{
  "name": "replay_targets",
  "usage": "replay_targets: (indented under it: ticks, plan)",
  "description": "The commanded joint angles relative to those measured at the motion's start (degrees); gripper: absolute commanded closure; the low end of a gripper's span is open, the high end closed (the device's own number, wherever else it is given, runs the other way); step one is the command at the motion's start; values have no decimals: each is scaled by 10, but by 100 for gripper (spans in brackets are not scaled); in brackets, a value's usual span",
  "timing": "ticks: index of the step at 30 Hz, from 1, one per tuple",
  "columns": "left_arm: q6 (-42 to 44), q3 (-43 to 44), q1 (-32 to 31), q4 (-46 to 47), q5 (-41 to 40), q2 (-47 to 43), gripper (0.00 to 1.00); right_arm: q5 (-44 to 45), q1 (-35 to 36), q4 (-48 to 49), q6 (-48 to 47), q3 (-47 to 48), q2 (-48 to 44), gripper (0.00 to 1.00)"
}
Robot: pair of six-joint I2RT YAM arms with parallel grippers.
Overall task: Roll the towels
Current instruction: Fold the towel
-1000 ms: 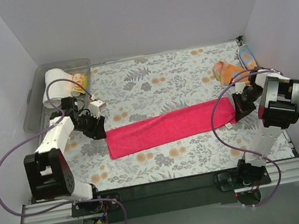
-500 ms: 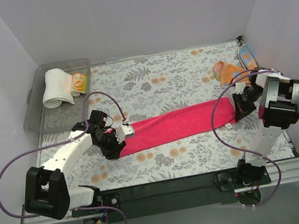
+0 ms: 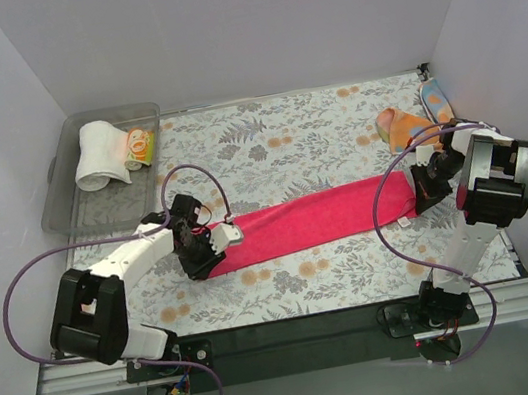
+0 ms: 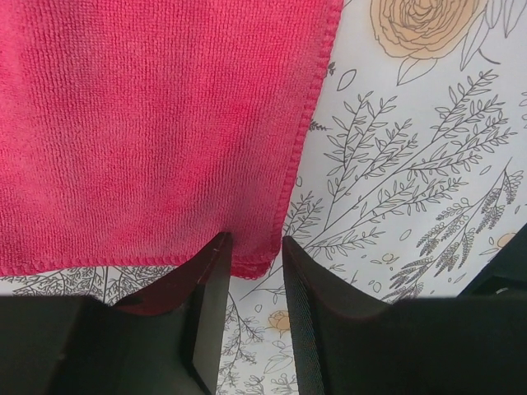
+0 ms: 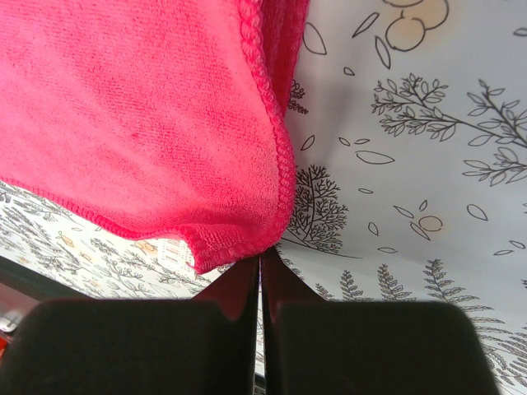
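Left gripper reached magenta towel corner, slightly spread; right gripper pinches far corner, contact hidden

Towels: five in view. One magenta-red strip, one white roll, one yellow patterned roll, one orange towel, one blue-patterned towel.
Clear bin: one.
Floral cover on desk: one.
Pincers: two, left pincer and right pincer.

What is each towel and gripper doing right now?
red towel, flat strip, unrolled
left gripper, open, red towel's corner in the gap
right gripper, shut on red towel's other end
white towel, rolled, in clear bin
yellow towel, rolled, same bin
orange towel, loose heap, unrolled
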Motion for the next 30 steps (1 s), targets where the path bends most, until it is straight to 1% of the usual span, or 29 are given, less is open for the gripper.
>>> replay_targets:
  ticks: [1,5,9,10,14,22,30]
  plan:
    - [6,-4,-1,13,-14,-8,71,15,-2,3,-6,-10,-8,99]
    - [11,-17,-1,12,-16,-11,73,16,-2,3,-5,-9,-9,99]
    - [13,-24,-1,17,-24,-16,82,17,-2,4,-5,-9,-9,99]
    - [13,-25,-1,17,-24,-18,87,17,-2,3,-5,-9,-9,99]
    - [17,-26,-1,12,-27,-24,94,20,-2,4,-5,-7,-7,99]
    - [34,-31,-1,-12,-31,-51,99,26,-2,4,-6,-4,-6,99]
    - [43,-45,-1,-19,-45,-65,100,29,-3,4,-10,-4,-5,99]
